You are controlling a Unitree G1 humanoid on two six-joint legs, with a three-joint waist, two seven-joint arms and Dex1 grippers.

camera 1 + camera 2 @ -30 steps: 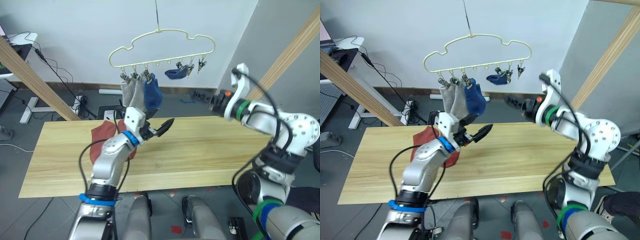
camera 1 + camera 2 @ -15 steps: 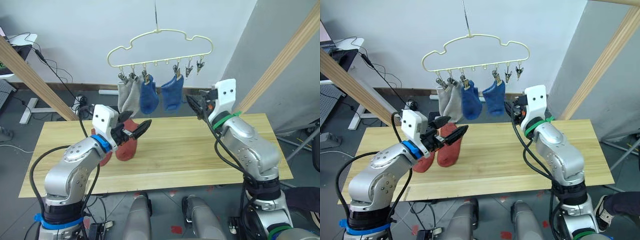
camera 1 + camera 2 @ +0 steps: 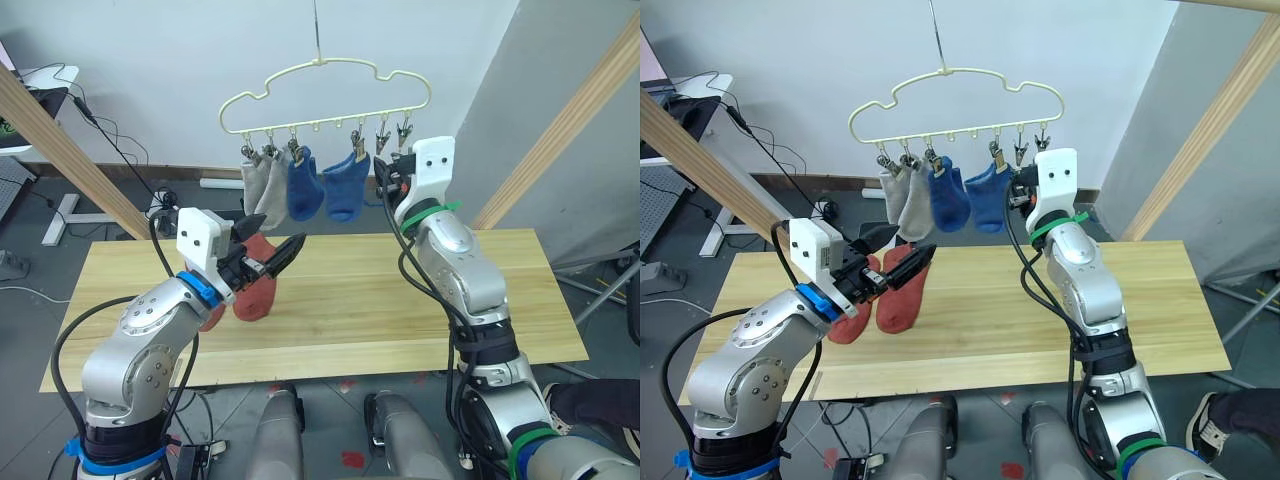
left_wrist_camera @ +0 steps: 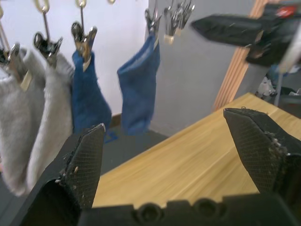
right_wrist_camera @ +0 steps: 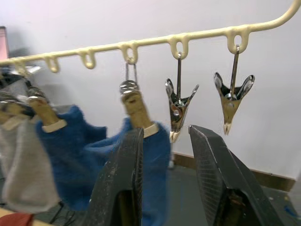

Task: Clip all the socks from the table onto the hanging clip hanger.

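The pale-yellow clip hanger [image 3: 322,84] hangs over the far edge of the table [image 3: 400,300]. Clipped to it in a row are two grey socks [image 3: 262,184], a blue sock [image 3: 302,186] and a second blue sock [image 3: 345,190]. Two rust-red socks lie on the table, one [image 3: 255,292] beside my left gripper and one [image 3: 212,315] partly hidden behind my left arm. My left gripper [image 3: 272,243] is wide open over the red socks, holding nothing. My right gripper [image 5: 164,131] is raised just below an empty clip [image 5: 178,109], next to the second blue sock, its fingers slightly apart and empty.
Two empty metal clips [image 3: 382,140] [image 3: 403,128] hang at the hanger's right end. Slanted wooden beams [image 3: 70,150] [image 3: 560,130] stand left and right of the table. Cables and a desk leg [image 3: 60,215] lie on the floor behind.
My right arm swung in from the right up to the hanger's clips and its fingers narrowed. The second blue sock dropped from bunched to hanging straight. My left arm drew back over the red socks.
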